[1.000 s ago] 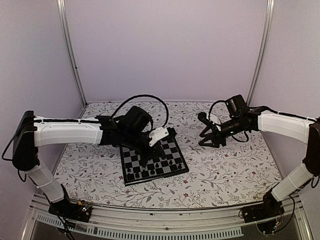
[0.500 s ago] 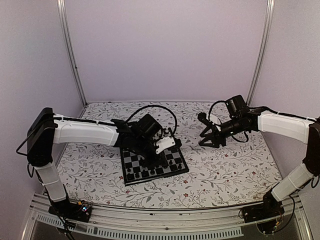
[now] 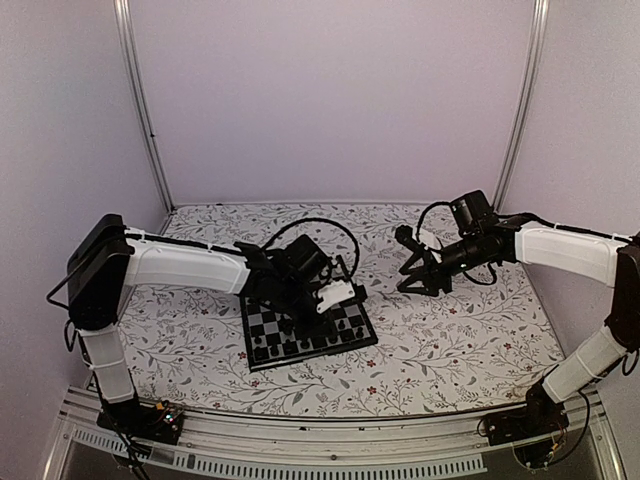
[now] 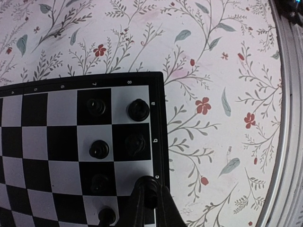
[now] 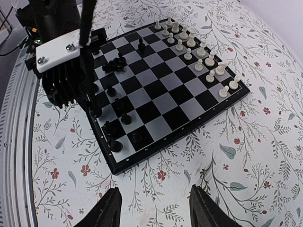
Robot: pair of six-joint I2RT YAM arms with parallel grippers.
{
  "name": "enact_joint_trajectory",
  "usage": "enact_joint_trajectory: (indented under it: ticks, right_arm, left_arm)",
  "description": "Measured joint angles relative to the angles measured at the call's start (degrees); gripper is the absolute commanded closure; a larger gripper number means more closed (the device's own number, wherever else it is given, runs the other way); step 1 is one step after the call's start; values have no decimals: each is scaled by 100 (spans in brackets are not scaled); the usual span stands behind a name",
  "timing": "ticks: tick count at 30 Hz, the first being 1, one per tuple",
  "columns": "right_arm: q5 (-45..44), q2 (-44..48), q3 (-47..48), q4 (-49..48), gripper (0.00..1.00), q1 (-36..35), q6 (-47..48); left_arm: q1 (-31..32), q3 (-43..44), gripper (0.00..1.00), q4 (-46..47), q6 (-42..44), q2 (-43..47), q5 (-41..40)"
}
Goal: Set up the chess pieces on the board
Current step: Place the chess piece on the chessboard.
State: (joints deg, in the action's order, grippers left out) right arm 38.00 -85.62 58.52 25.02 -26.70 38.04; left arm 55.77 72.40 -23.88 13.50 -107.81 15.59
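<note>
Lowering toward the board (image 3: 312, 355) in the last second, left gripper (image 4: 149, 194) sits nearly closed, pinching a black piece (image 5: 96, 112) at the 5 o'clock edge, probably seating it. Right gripper (image 5: 156, 208), at 2 o'clock, unchanged: spread wide, empty.
</note>
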Motion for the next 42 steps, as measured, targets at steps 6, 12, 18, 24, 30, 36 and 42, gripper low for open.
enact_joint_trajectory:
  ticks: [6,12,18,24,30,36,42]
  right_arm:
    - [0,-9,0,2,49,0,20]
    - [2,-59,0,4,49,0,33]
    - [4,-76,0,22,48,0,35]
    - [7,-83,0,39,48,0,37]
    - [15,-85,0,55,48,0,37]
    - [28,-92,0,63,48,0,37]
    - [31,-92,0,66,48,0,37]
  left_arm:
    - [0,85,89,-7,0,-166,-7]
    - [0,101,88,-57,-9,-234,-72]
    - [-2,160,86,-70,-28,-249,-155]
    - [-13,173,81,-81,-87,-249,-188]
    - [-17,173,77,-85,-136,-251,-192]
    - [-15,221,78,-138,-153,-232,-201]
    - [-17,201,74,-275,-184,490,-721]
